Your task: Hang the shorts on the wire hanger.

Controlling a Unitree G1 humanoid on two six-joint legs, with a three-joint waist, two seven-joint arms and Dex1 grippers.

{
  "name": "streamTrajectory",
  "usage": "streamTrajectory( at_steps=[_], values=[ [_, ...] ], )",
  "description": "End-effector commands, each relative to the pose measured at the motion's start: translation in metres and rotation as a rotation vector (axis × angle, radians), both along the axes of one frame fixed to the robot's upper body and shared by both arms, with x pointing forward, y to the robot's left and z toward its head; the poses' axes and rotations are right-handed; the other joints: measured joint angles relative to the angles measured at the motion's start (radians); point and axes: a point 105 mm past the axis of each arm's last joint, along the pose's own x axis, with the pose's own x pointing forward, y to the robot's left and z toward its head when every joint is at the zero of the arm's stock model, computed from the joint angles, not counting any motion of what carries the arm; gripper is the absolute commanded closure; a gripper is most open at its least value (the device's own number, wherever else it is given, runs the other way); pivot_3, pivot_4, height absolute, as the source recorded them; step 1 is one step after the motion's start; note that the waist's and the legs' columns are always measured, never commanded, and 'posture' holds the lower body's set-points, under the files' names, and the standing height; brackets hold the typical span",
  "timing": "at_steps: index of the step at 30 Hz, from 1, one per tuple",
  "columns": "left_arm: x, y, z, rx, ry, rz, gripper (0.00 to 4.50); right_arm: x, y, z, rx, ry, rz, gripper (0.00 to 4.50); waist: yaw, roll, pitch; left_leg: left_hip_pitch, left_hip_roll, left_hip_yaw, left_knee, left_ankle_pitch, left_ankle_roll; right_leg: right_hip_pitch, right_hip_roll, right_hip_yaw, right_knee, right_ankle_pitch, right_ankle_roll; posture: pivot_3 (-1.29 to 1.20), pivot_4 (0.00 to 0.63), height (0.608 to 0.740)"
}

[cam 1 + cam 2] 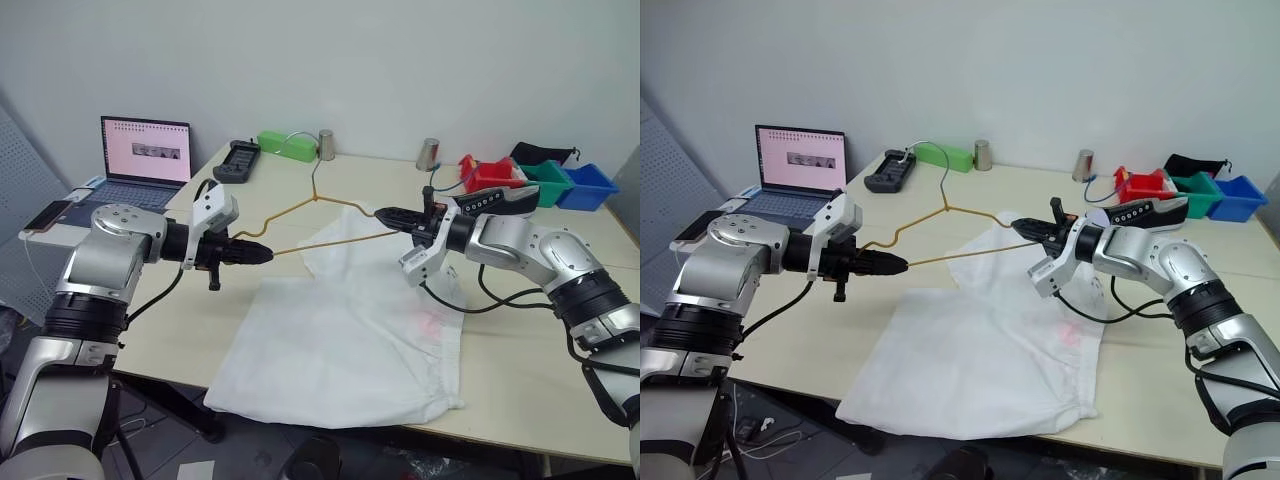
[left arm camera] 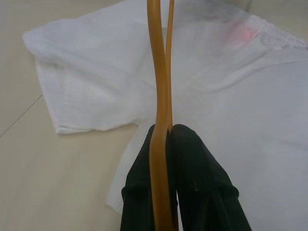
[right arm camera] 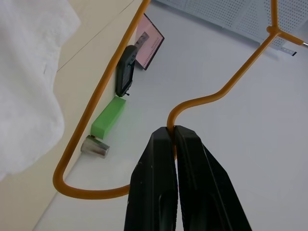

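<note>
The left gripper [image 2: 169, 132] has its two black fingers [image 2: 197, 168] pressed together on the wire hanger [image 2: 160, 91], whose tan wire runs out from between them in two strands lying close side by side. Beneath lie the white shorts [image 2: 120, 72] spread on the pale counter [image 2: 43, 168], with a faint orange-red patch near the gathered waistband.
</note>
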Motion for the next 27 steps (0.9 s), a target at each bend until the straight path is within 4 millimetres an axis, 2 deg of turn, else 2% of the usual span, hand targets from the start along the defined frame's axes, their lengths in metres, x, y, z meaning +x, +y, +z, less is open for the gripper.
streamTrajectory(
  at_steps=[1, 4, 6, 7, 10, 14, 15, 17, 19, 23, 27],
  values=[
    [0.006, -0.004, 0.01, 0.016, -0.069, -0.002, 4.44, 0.004, -0.002, 0.019, 0.042, -0.039, -0.016, 4.5, -0.001, 0.0, 0.0, 0.0, 0.0, 0.0, 0.0, 0.0, 0.0, 0.0, 0.0, 0.0, 0.0, 0.0, 0.0, 0.44, 0.0, 0.74],
    [0.01, -0.004, 0.01, 0.02, -0.088, 0.016, 4.44, 0.004, -0.004, 0.015, 0.057, 0.009, -0.034, 4.5, -0.002, 0.0, 0.0, 0.0, 0.0, 0.0, 0.0, 0.0, 0.0, 0.0, 0.0, 0.0, 0.0, 0.0, 0.0, 0.43, 0.0, 0.74],
    [0.012, -0.005, 0.009, 0.03, -0.104, 0.017, 4.5, 0.003, -0.004, 0.011, 0.067, 0.072, -0.045, 4.0, -0.004, 0.0, 0.0, 0.0, 0.0, 0.0, 0.0, 0.0, 0.0, 0.0, 0.0, 0.0, 0.0, 0.0, 0.0, 0.43, 0.0, 0.74],
    [0.012, -0.005, 0.008, 0.036, -0.111, 0.016, 4.5, 0.002, -0.004, 0.008, 0.07, 0.111, -0.048, 3.93, -0.007, 0.0, 0.0, 0.0, 0.0, 0.0, 0.0, 0.0, 0.0, 0.0, 0.0, 0.0, 0.0, 0.0, 0.0, 0.43, 0.0, 0.74],
    [0.017, -0.006, 0.006, 0.063, -0.155, 0.023, 4.5, -0.007, -0.004, 0.0, 0.116, 0.287, -0.063, 3.18, -0.01, 0.0, 0.0, 0.001, 0.0, 0.0, 0.0, 0.0, 0.0, 0.001, 0.0, 0.0, 0.0, 0.0, 0.0, 0.42, 0.0, 0.74],
    [0.028, -0.006, 0.004, 0.115, -0.264, 0.035, 4.5, -0.015, -0.007, 0.002, 0.212, 0.489, -0.114, 2.15, -0.012, 0.0, 0.0, 0.002, 0.001, -0.002, 0.001, 0.0, 0.0, 0.002, 0.0, -0.001, 0.0, 0.001, 0.0, 0.42, 0.0, 0.74],
    [0.034, -0.007, 0.007, 0.147, -0.339, 0.043, 4.5, -0.016, -0.011, 0.004, 0.261, 0.578, -0.158, 1.92, -0.012, 0.0, 0.0, 0.002, 0.001, -0.002, 0.001, 0.0, 0.0, 0.002, 0.0, 0.0, 0.0, 0.001, 0.001, 0.42, 0.0, 0.74],
    [0.041, -0.015, 0.013, 0.2, -0.48, 0.023, 4.5, -0.015, -0.017, 0.01, 0.392, 0.745, -0.235, 1.4, -0.009, 0.0, 0.0, 0.002, 0.002, -0.003, 0.002, 0.0, 0.001, 0.002, 0.0, -0.001, 0.001, 0.001, 0.001, 0.41, 0.0, 0.74],
    [0.041, -0.024, 0.016, 0.221, -0.56, -0.014, 4.5, -0.013, -0.019, 0.015, 0.468, 0.829, -0.28, 0.95, -0.007, 0.0, 0.0, 0.002, 0.002, -0.004, 0.002, 0.0, 0.001, 0.003, -0.001, -0.001, 0.001, 0.001, 0.001, 0.4, 0.0, 0.74],
    [0.041, -0.051, 0.025, 0.248, -0.749, -0.107, 4.5, -0.004, -0.037, 0.007, 0.473, 0.903, -0.424, 0.01, 0.0, -0.001, -0.001, 0.002, 0.001, 0.0, 0.002, 0.0, 0.001, 0.003, -0.001, -0.001, 0.0, 0.002, 0.002, 0.4, 0.0, 0.74],
    [0.04, -0.068, 0.034, 0.25, -0.859, -0.171, 4.5, 0.002, -0.04, 0.004, 0.491, 0.935, -0.48, 0.01, -0.002, -0.001, -0.001, 0.001, -0.001, 0.003, 0.002, 0.0, 0.001, 0.002, 0.0, -0.002, 0.0, 0.003, 0.003, 0.39, 0.0, 0.74]
  ],
)
